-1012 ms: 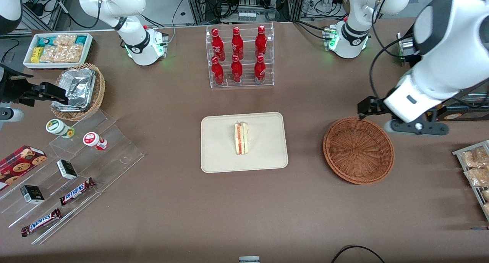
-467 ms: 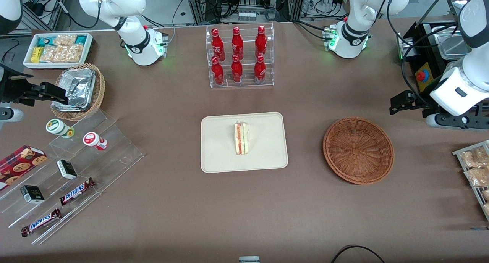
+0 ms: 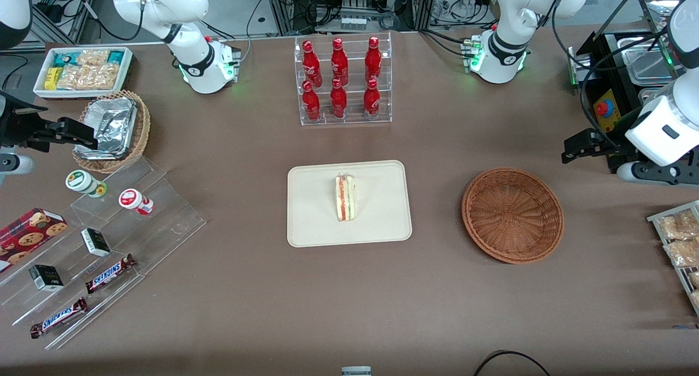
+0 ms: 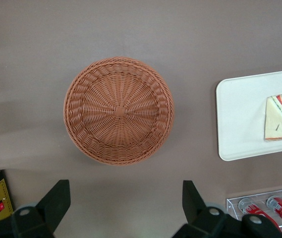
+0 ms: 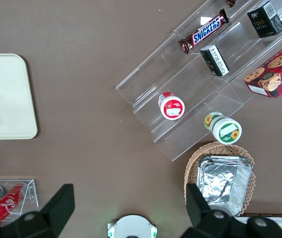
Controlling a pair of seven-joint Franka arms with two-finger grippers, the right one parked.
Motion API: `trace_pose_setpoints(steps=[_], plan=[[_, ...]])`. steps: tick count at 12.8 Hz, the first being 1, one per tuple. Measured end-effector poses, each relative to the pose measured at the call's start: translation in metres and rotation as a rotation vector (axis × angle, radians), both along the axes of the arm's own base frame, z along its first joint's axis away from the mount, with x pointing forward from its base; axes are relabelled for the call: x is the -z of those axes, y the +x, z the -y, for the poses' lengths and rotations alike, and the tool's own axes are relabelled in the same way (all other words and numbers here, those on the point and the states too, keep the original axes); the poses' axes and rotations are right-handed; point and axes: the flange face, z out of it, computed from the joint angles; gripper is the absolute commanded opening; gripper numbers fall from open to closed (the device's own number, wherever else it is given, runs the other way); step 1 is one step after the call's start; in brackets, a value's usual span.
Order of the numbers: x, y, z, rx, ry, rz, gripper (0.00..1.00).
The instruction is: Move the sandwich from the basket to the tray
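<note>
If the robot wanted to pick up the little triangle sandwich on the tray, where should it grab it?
Probably from straight above, pinching the two flat bread faces of the small triangular sandwich wedge, near its thicker middle. It stands on edge on the flat cream rectangular tray, striped filling up, so both faces are free. The open tool hangs empty above the round reddish-brown wicker basket, toward the working arm's end.

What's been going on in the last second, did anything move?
Only the working arm: its gripper drew away from above the basket toward the working arm's end of the table, open and empty. The sandwich stayed on the tray; the basket stayed empty.
</note>
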Motion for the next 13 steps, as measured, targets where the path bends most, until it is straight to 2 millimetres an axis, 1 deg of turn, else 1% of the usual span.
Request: trace_pose_setpoints(steps=[2, 5, 9, 13], plan=[[-0.011, -0.006, 0.005, 0.030, 0.010, 0.018, 1.00], [-0.027, -0.017, -0.001, 0.032, 0.022, 0.042, 1.00], [-0.029, -0.032, -0.009, 0.027, 0.054, 0.040, 1.00], [-0.028, -0.035, -0.011, 0.024, 0.056, 0.037, 1.00]])
